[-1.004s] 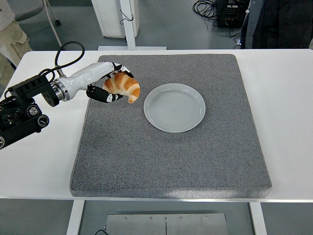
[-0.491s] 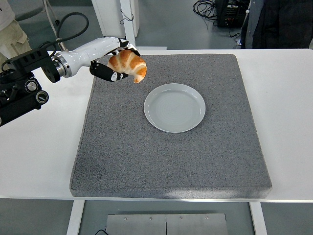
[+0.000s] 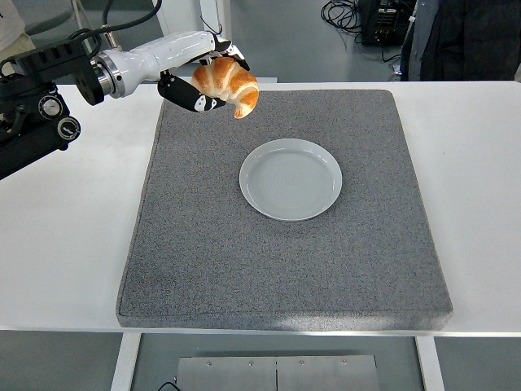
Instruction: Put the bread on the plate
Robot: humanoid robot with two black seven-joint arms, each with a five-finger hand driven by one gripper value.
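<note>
A golden-brown croissant (image 3: 229,85) hangs in the air above the far left part of the grey mat (image 3: 285,261), held by my left hand (image 3: 203,80), whose fingers are curled around it. The empty pale grey plate (image 3: 291,179) sits on the mat, to the right of and nearer than the croissant, well apart from it. My left arm comes in from the upper left edge. My right arm does not show.
The mat covers most of the white table (image 3: 65,244). Behind the table stand a white post (image 3: 213,32), cables and a dark box (image 3: 383,20). A person's dark clothing (image 3: 464,37) shows at the top right, another person's trousers at the top left.
My left hand has carried the croissant further up and to the right, closer to the plate's side. The plate has stayed put.
</note>
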